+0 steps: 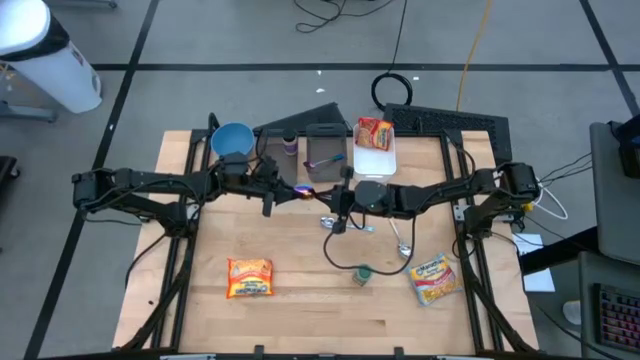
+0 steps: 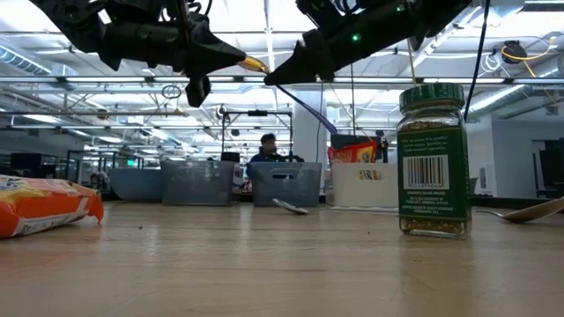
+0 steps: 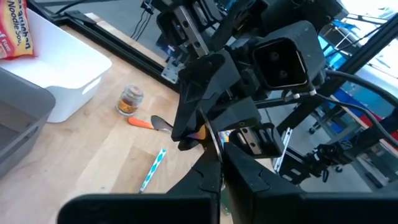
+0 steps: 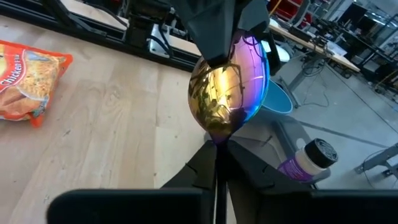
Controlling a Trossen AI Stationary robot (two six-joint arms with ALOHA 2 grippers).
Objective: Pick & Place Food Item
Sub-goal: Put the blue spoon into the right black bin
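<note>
Both grippers, left [image 1: 285,190] shut and right [image 1: 322,192] starting to open, are on our iridescent spoon [image 4: 228,93], meeting above the table [image 1: 300,300], bowl between them.

Iridescent gold-purple spoon [image 4: 228,93] held aloft mid-table between both grippers, bowl toward the left arm

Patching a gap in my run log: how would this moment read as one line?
phase: handover, mid-air | left end effector: shut on spoon | right end effector: starting to release spoon
</note>
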